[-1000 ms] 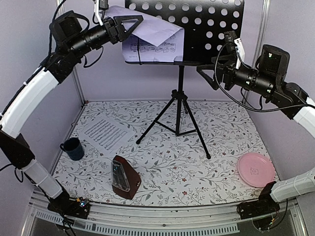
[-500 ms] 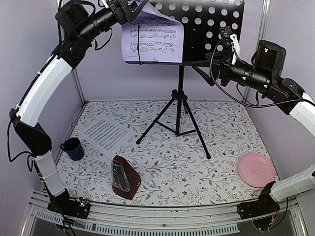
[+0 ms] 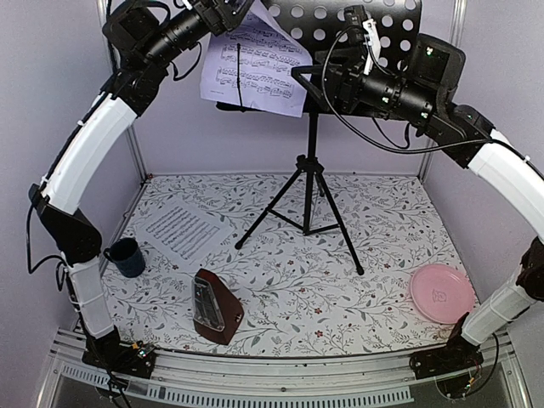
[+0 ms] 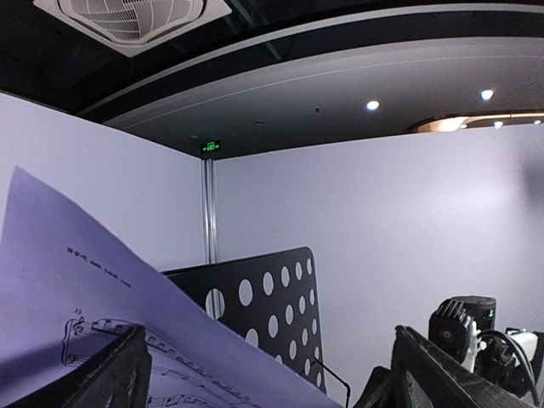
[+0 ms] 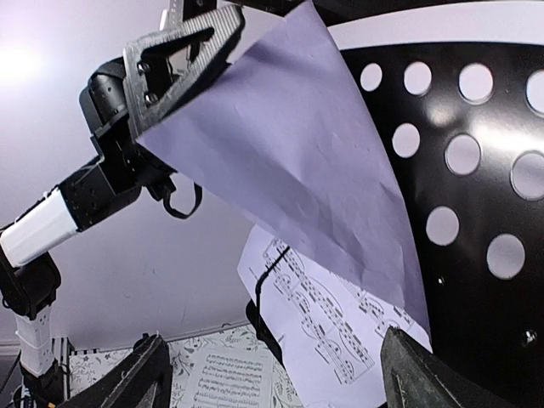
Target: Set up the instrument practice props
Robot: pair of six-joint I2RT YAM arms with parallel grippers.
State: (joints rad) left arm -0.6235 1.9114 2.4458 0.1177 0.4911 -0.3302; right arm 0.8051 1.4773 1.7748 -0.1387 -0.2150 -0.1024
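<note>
The black music stand's perforated desk stands on its tripod at the back. One sheet of music sits tilted on the desk, its top bent forward off the metal. My left gripper is open at that sheet's top corner. In the left wrist view the sheet lies across the left finger, with the desk behind. My right gripper is open and empty in front of the desk. Its view shows the sheet and desk. The second sheet lies on the floor. The dark-red metronome stands near the front.
A dark blue mug stands at the left edge. A pink plate lies at the front right. The tripod's legs spread over the middle of the floral mat. A thin wire page holder crosses the sheet on the desk.
My left gripper rose to the top of the stand and the folded-over sheet opened out and tilted. My right arm swung left and up across the front of the desk.
</note>
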